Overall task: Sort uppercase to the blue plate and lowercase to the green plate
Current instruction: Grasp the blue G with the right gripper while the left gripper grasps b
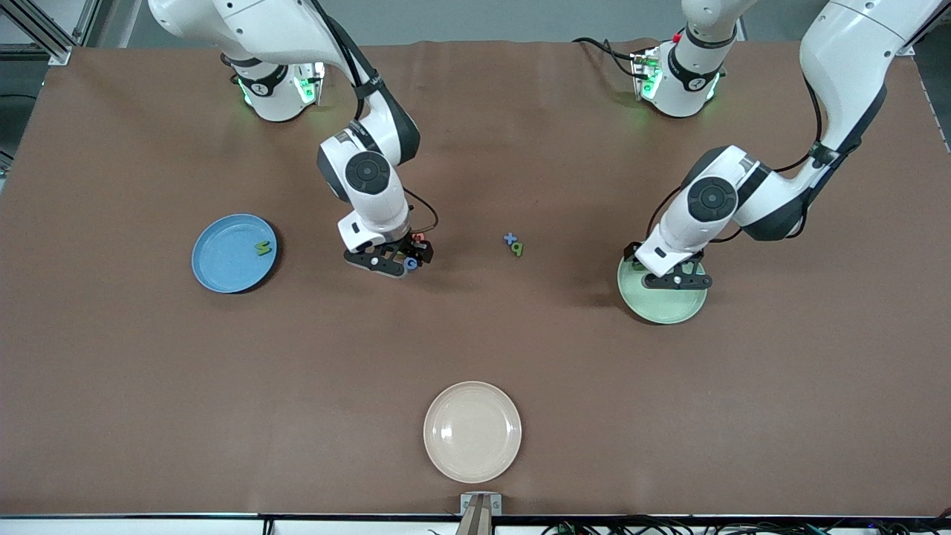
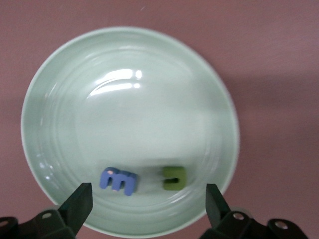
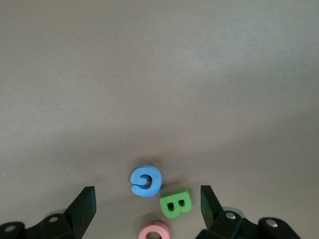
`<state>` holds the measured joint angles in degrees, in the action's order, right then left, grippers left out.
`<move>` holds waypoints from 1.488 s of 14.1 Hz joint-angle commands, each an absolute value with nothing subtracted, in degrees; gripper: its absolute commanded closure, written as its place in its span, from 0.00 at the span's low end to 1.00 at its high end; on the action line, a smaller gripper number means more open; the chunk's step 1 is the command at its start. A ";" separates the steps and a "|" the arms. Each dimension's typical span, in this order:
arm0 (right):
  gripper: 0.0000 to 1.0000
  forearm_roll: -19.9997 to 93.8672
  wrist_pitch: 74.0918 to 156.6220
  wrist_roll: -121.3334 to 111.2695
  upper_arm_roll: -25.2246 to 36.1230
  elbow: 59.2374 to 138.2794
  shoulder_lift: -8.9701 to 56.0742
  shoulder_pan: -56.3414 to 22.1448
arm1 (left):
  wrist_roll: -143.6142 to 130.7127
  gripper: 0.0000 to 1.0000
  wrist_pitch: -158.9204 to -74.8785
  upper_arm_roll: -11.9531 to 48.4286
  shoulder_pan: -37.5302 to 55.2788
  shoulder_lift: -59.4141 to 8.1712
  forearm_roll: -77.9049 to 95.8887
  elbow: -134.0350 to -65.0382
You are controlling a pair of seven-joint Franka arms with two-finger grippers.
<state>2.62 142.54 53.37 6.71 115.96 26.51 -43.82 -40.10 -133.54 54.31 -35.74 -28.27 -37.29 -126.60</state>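
The left tool [image 1: 677, 280] hangs over the green plate [image 1: 663, 308], which sits on the brown bench [image 1: 475, 342] toward the left arm's end; its fingers [image 2: 79, 203] stand wide apart with nothing between them. In the left wrist view two lowercase letters lie inside that plate, a blue m-like letter [image 2: 118, 180] and a green n/u [image 2: 174, 178] just beside it, apart from each other and both clear of the fingers. The right tool [image 1: 391, 260] is low over the bench near the middle, its fingers [image 3: 83, 206] also spread and empty. Between them in the right wrist view lie three capitals close together on the bench: a blue G [image 3: 146, 180], a green B [image 3: 175, 203] just beside it, and a red round letter [image 3: 154, 231] partly cut off at the picture's edge. The blue plate [image 1: 223, 261] sits toward the right arm's end and carries a green M [image 1: 263, 248] near its rim. Between the two tools, on the bare bench, a blue x [image 1: 510, 239] and a green q [image 1: 518, 249] lie touching. A cream plate [image 1: 472, 431] rests nearest the front camera.
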 commanded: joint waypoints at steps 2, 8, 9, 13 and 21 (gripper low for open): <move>0.21 2.37 141.94 53.44 7.38 113.91 29.09 -44.56 | -40.69 0.00 -132.63 58.18 -34.38 -27.60 -37.53 -123.15; 0.25 2.37 143.35 53.44 7.29 113.91 30.85 -44.65 | -49.28 0.00 -131.57 57.05 -21.38 -33.47 -36.30 -114.80; 0.26 2.37 143.96 53.44 7.29 113.91 31.28 -44.74 | -52.79 0.00 -131.57 56.52 -19.70 -34.70 -36.21 -114.18; 0.29 2.37 146.86 53.44 7.29 113.91 32.78 -45.09 | -74.11 0.00 -131.57 52.05 -10.22 -38.48 -36.21 -109.00; 0.40 2.46 147.22 53.87 7.29 113.91 33.22 -45.61 | -84.46 0.00 -132.98 43.77 0.79 -44.72 -36.39 -104.50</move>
